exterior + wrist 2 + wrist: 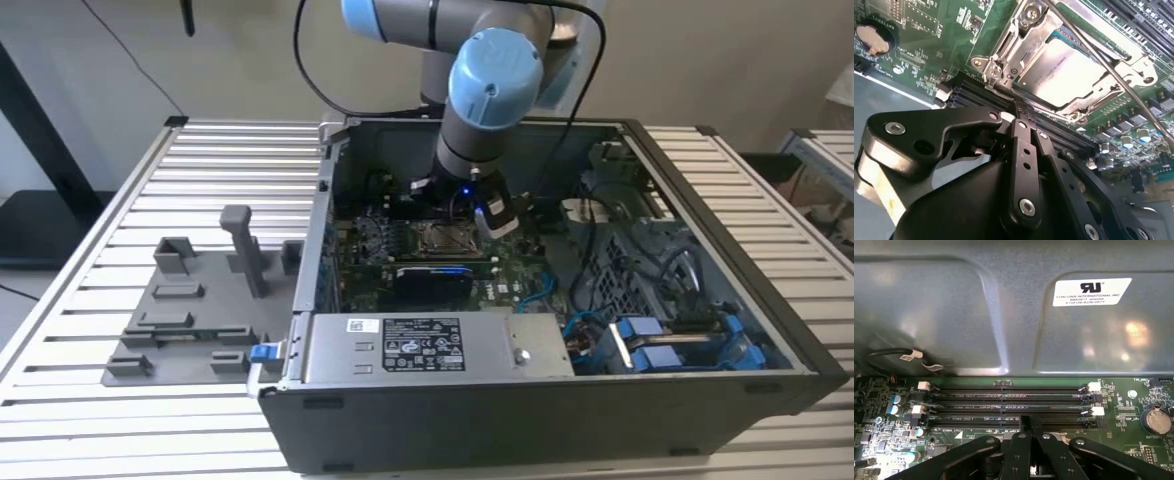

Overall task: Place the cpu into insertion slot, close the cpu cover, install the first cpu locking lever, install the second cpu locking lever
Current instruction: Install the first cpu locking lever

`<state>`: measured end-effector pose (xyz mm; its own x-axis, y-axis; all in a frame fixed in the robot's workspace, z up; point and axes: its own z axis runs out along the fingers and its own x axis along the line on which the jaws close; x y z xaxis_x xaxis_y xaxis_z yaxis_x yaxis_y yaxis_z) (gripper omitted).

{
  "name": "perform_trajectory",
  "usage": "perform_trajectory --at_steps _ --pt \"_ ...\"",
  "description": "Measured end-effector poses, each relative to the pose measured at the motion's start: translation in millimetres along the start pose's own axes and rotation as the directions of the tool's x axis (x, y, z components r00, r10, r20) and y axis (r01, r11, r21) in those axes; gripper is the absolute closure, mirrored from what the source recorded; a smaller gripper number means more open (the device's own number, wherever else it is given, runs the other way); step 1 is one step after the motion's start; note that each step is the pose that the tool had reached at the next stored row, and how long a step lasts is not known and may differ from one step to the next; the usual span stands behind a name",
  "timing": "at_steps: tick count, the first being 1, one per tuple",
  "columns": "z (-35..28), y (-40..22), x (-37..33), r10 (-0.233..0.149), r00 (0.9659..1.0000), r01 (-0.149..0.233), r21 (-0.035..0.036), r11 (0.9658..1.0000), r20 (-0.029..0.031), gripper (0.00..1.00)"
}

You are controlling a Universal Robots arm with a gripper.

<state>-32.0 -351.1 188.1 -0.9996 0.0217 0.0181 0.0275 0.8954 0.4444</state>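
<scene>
Starting at the exterior view's left, a grey fixture plate [187,320] with upright blocks is lying on the slatted desk [80,440], just beside the open case [747,400]. Moving rightward into the case, the white-labelled power supply [427,348] is sitting along the near wall, and beyond it the green board [360,270] is lying flat on the case floor. My arm [487,90] is reaching down into the case from the far side, and my tool [461,205] is hanging low over the board, just beyond the socket [443,238]. In the second wrist view a coin battery [873,39] is showing at one edge of the board, then my tool [1019,122] with its black links folded in and its tips drawn narrow together, gripping nothing that I can see. Its tips are sitting over the dark memory slots [979,95], close to the near corner of the cover [1004,55]. The cover is lying down flat around the cpu [1064,75], which is sitting in its slot with its silver top showing through the cut-out. A thin lever [1114,70] is running slantwise across the cover and the cpu. In the first wrist view my tool [1026,427] is pointing at the long memory slots [1009,405], with the case's grey wall [954,315] rising behind them.
</scene>
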Motion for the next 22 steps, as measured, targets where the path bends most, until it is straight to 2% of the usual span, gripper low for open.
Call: perform_trajectory --at_steps 1,4,8,15,17,22 --pt "-1.4 1.1 0.1 0.000 1.0000 0.000 -0.0019 1.0000 0.0001 0.89" --pt "-6.5 3.2 1.6 0.000 1.0000 0.000 -0.0002 1.0000 0.0000 0.89" --pt "-10.1 4.8 7.5 0.000 1.0000 0.000 -0.0002 1.0000 -0.0001 0.89" --pt "-10.1 4.0 36.0 -0.001 1.0000 0.001 0.0004 1.0000 0.0027 0.89" --pt "-10.0 4.0 39.4 -0.001 1.0000 0.001 0.0042 1.0000 0.0029 0.89" --pt "-9.7 3.6 43.1 -0.001 1.0000 0.001 0.0176 0.9998 0.0031 0.89"
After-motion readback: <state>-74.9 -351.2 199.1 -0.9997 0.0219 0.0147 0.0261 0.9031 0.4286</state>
